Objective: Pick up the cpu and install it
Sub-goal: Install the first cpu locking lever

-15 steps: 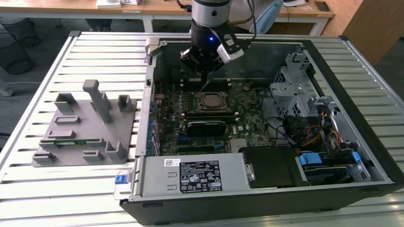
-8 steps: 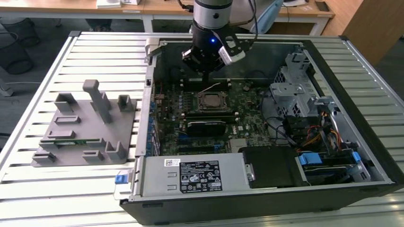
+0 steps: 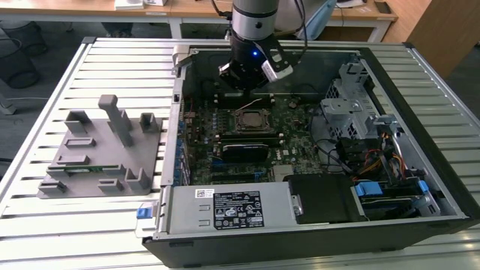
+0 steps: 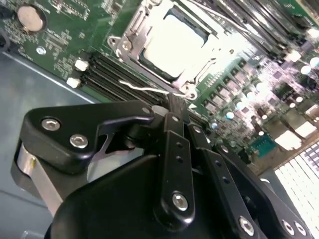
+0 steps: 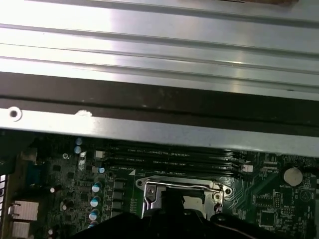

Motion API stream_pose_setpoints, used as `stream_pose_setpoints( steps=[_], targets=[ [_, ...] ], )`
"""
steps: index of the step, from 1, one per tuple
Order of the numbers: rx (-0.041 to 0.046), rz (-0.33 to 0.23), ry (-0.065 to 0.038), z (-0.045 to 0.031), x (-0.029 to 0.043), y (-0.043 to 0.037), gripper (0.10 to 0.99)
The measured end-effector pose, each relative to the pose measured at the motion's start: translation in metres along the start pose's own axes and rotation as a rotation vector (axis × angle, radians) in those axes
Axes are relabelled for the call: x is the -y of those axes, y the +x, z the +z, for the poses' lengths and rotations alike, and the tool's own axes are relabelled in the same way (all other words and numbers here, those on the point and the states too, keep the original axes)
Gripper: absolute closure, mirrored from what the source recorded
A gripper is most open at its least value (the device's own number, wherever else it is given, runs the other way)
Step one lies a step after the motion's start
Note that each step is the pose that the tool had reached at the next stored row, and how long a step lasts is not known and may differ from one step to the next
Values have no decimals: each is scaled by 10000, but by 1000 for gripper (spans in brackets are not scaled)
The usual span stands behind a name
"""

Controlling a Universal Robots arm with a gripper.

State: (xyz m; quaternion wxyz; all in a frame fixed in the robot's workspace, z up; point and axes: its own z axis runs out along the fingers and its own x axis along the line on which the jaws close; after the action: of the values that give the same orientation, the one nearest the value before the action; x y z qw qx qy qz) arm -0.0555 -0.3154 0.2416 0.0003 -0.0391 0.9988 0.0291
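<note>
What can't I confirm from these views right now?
- Gripper fingertips: in the second wrist view its own black links cover them.
- Cpu seating: glare washes out its top in the second wrist view; in the first wrist view the gripper body blocks most of the socket.
- Socket lever latch state: its end runs behind the gripper in the second wrist view.
- Socket in the exterior view: too small to read.

No legible text is found. Printed labels are seen on the power supply (image 3: 225, 209) and markings on the motherboard (image 4: 65, 45), but none can be read.
</note>
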Motion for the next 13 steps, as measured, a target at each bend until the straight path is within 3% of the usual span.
stream_pose_setpoints(
  steps=[6, 13],
  targets=[
    [-4, -1, 43, 58, -61, -64, 980],
    [-4, 1, 51, 106, -59, -128, 980]
  ],
)
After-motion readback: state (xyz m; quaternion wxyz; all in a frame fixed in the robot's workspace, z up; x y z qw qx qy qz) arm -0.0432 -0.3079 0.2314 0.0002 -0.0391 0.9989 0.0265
